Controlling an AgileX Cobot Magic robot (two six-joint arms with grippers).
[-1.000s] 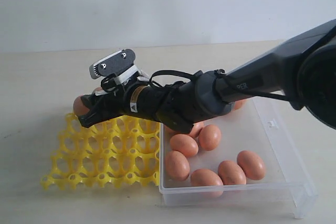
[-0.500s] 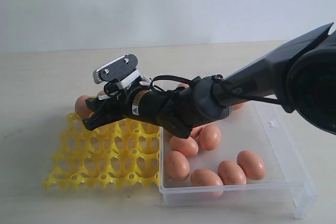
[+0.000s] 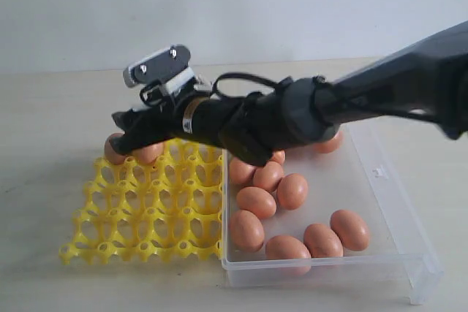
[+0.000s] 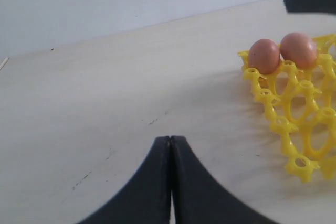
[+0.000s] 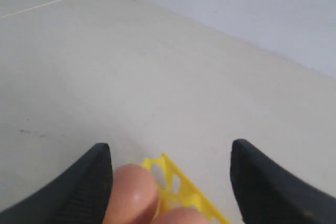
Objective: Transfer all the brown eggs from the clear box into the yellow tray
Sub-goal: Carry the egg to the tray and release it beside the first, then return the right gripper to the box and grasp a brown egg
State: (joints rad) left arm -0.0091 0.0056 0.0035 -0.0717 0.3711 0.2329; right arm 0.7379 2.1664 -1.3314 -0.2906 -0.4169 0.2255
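**Right gripper.** The right arm [image 3: 307, 111] reaches across the middle, over the far end of the clear box [image 3: 409, 257], to the far-left corner of the yellow tray [image 3: 146, 217]. The right gripper [image 3: 130, 135] sits directly above that corner. In the right wrist view its two fingers [image 5: 89, 182] stand wide apart and grip nothing. Two eggs show between them, one just beside one finger; contact with that finger cannot be determined.

**Left gripper.** The left gripper [image 4: 169, 182] is fully closed. Its fingers meet along their length with nothing between them. It hangs over bare counter [image 3: 44, 107], well apart from the tray.

**Brown eggs, tray.** Two brown eggs [image 3: 115, 147] sit in the tray's far row, in the corner cup and the cup next to it, side by side. The left wrist view confirms both are seated at the tray corner. All other visible cups are open.

**Brown eggs, box.** The remaining visible eggs lie loose on the floor of the clear box, which stands on the counter touching or just beside the tray's right edge. Most cluster toward the tray side and the near wall. Two at the far end are partly hidden behind the arm.
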